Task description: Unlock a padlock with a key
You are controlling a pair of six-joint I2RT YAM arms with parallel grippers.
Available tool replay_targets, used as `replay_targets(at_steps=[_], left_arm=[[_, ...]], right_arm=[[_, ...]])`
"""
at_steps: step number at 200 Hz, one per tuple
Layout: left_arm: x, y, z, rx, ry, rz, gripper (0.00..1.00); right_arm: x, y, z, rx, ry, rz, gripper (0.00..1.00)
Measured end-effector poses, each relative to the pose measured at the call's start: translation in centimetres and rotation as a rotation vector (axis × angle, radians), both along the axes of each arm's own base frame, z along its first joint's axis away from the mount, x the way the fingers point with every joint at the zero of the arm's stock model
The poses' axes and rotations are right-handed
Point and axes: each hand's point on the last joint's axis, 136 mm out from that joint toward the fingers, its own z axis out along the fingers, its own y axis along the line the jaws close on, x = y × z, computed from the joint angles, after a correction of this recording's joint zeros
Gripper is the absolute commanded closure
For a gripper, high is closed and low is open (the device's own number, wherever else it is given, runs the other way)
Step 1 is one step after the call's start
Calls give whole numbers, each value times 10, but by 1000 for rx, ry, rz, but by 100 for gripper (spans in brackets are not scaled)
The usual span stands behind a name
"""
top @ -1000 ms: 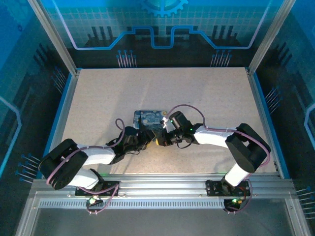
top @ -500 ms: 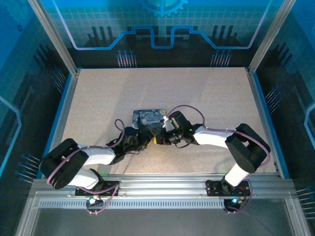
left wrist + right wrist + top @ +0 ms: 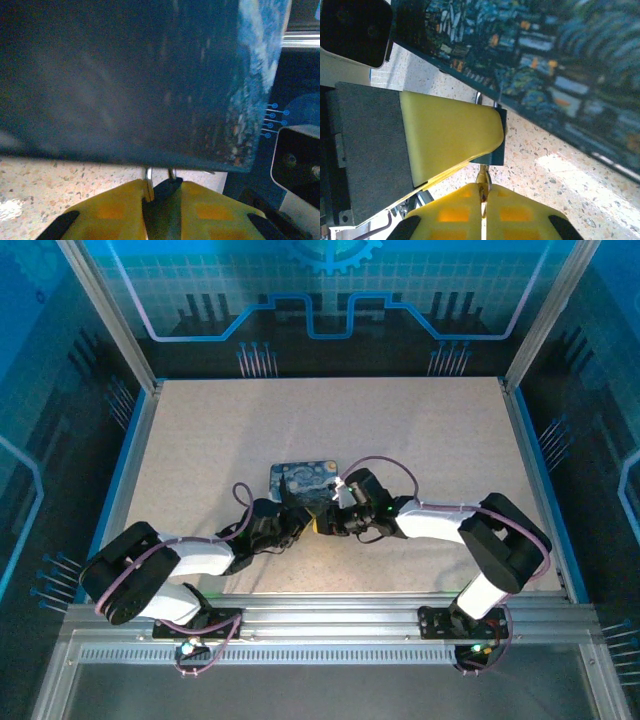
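Count: 2 grippers, 1 box, 1 padlock, 1 key.

Top view: box lies flat a little short of the tabletop centre, toward the near edge; left gripper and right gripper meet tip to tip just off the box's near edge; padlock and key are too small to make out from here.

Left wrist view: left gripper is closed down on a dark body; two silver shackle legs stand up between the fingertips, toward the box looming close above.

Right wrist view: padlock is a blue-grey block pinched by the left gripper, just beside the box; right gripper is easing open around the key, a thin sliver pointing up with its tip at the padlock's underside; whether it is in the keyway, cannot tell.

Versus 1.0 s ago: right gripper has edged left toward the left gripper, and the gap between them is narrower; box unmoved.
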Motion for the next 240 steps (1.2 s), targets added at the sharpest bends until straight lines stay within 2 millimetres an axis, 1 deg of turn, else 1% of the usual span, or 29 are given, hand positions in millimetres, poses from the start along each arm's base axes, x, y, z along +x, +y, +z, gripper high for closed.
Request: replay_targets(at_steps=[28, 65, 82, 94, 107, 122, 133, 152, 176, 205, 225, 240], left_arm=[[-1, 1, -3, 6, 13, 6, 100], [-1, 2, -5, 5, 23, 10, 100], [-1, 2, -5, 5, 23, 10, 100], [-1, 2, -5, 5, 23, 10, 100], [-1, 2, -5, 5, 23, 10, 100], [-1, 2, -5, 5, 24, 10, 100], [-1, 2, -5, 5, 24, 10, 100], [-1, 2, -5, 3, 27, 12, 100], [-2, 2, -6, 3, 35, 15, 100], [0, 1, -5, -4, 58, 27, 100], [0, 0, -5, -9, 77, 37, 100], [1, -1, -4, -13, 89, 43, 100]], right_arm=[[0, -4, 10, 19, -45, 17, 72], [0, -12, 21, 9, -128, 43, 67], [1, -19, 26, -23, -188, 58, 66], [0, -25, 28, -55, -235, 73, 62], [1, -31, 31, -94, -291, 90, 56], [3, -37, 37, -148, -377, 115, 53], [3, -40, 40, -181, -437, 136, 52], [3, -42, 45, -246, -553, 181, 46], [0, -42, 45, -333, -679, 240, 42], [-8, -35, 44, -422, -866, 320, 42], [-16, -35, 32, -475, -985, 385, 42], [-20, -38, 22, -512, -1057, 426, 42]])
